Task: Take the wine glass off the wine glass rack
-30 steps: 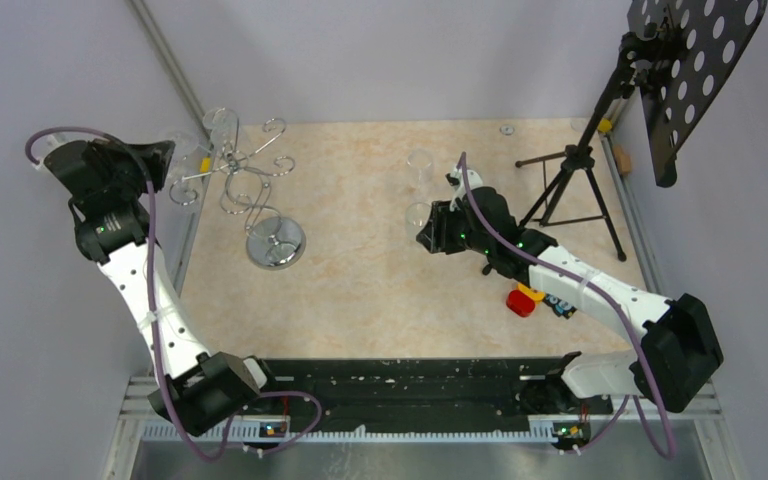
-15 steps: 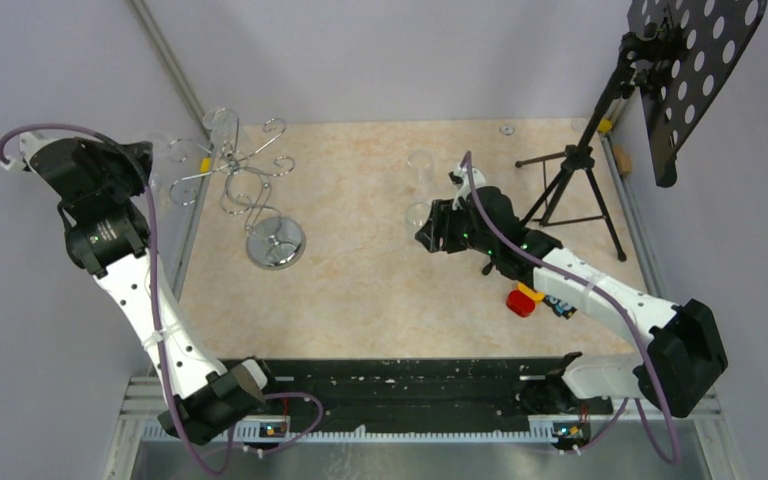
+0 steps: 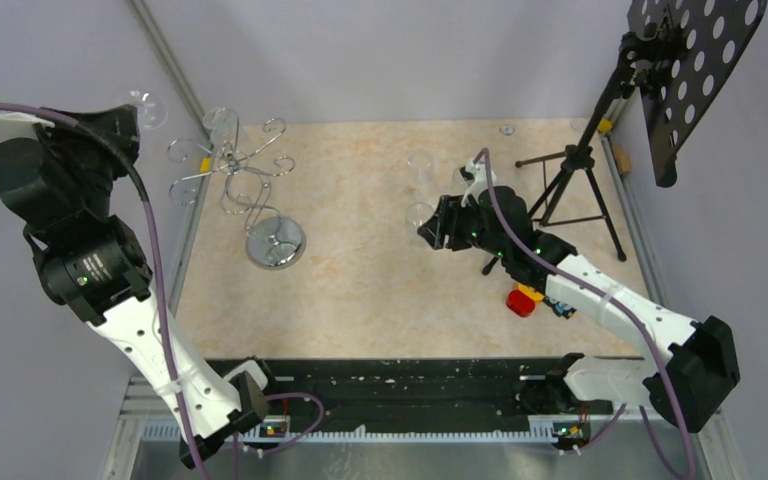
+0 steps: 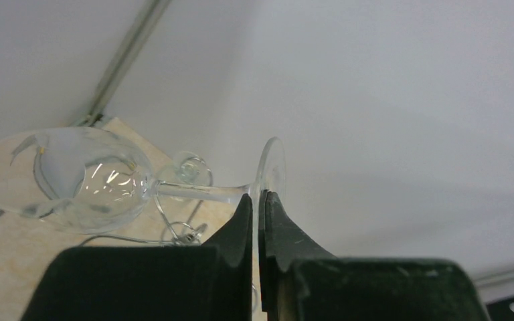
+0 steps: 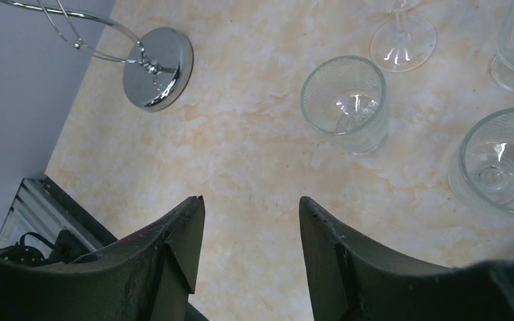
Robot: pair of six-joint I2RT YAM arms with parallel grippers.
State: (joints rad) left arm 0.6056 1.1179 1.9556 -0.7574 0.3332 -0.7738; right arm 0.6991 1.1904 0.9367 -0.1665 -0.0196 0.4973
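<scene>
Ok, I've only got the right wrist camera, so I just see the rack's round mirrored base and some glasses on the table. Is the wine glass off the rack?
Observer: Yes. In the top view the clear stemmed wine glass is held up to the left of the shiny chrome wire rack, touching none of its looping arms.
Operator: And how is the left arm gripping it?
Observer: The left wrist view shows the left fingers shut on the rim of the glass's round foot. The glass lies sideways, with its bowl pointing away to the left.
</scene>
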